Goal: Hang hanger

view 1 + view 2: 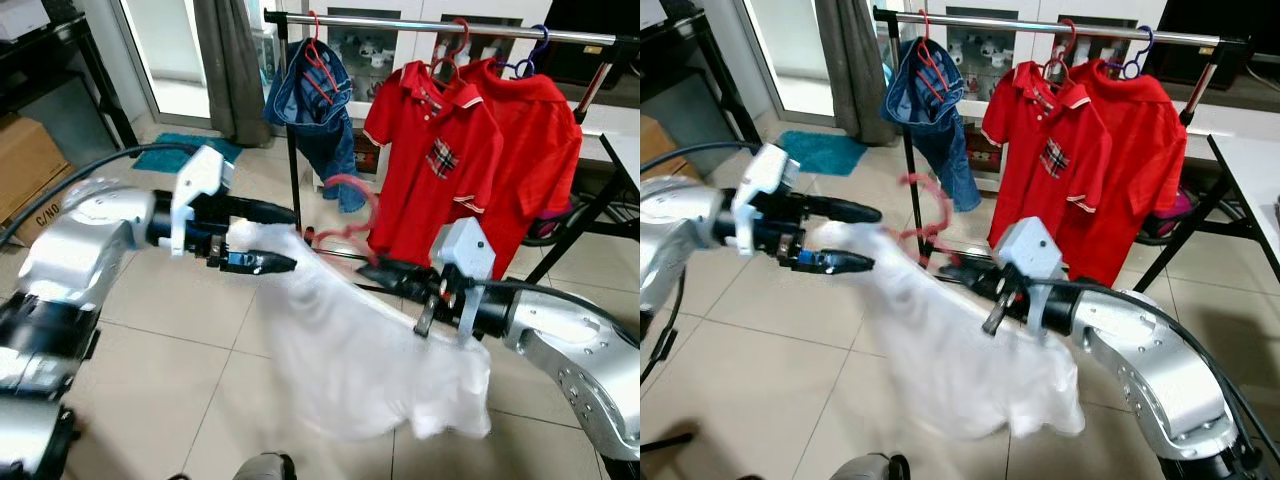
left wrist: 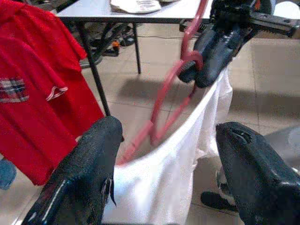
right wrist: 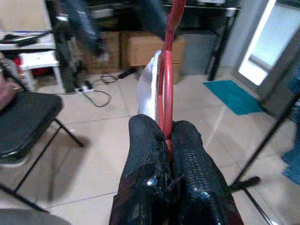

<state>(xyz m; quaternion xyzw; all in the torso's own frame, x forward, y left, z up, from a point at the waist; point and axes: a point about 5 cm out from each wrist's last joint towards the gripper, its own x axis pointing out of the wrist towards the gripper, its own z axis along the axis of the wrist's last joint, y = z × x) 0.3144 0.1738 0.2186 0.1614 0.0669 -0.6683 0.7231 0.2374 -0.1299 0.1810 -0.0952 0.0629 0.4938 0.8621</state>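
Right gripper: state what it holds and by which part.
The right gripper is shut on the red hanger, pinching its thin frame near the hook, with the white shirt draped on it.

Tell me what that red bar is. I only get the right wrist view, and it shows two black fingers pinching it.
Observer: It is a red hanger, held by the right claw, with a white shirt draped on it.
Operator: Is the other arm helping?
Observer: The left claw is open, with one finger on either side of the shirt's far edge.
Operator: Where might it hang?
Observer: A clothes rail stands ahead, holding two red polo shirts and jeans.
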